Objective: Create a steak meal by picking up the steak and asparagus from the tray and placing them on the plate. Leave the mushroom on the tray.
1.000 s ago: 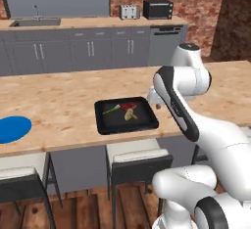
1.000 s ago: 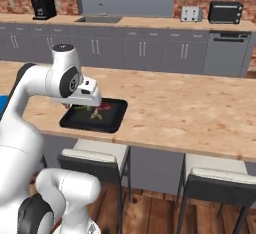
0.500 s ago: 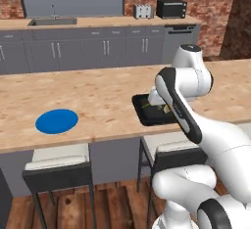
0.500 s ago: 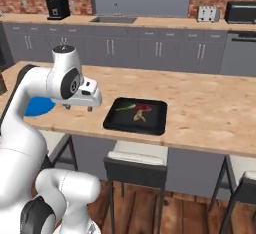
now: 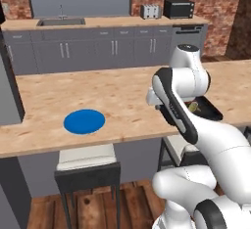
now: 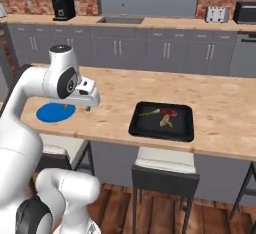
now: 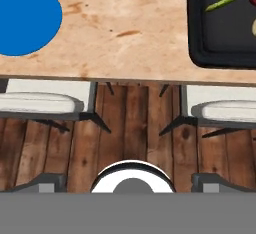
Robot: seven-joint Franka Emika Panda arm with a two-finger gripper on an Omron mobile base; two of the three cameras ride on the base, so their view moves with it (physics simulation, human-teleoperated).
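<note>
The plate [image 6: 55,112] lies on the tabletop [image 6: 210,93], well apart from the tray [image 6: 186,123] to its right; in the tray the asparagus [image 6: 149,112] lies left of the steak [image 6: 169,112], the mushroom [image 6: 165,122] just before them; two stools [image 7: 42,100] stand below the tabletop's front edge.

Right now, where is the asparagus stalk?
The asparagus lies in the black tray on the wooden counter, at the tray's left side in the right base view, just left of the steak and above the mushroom.
</note>
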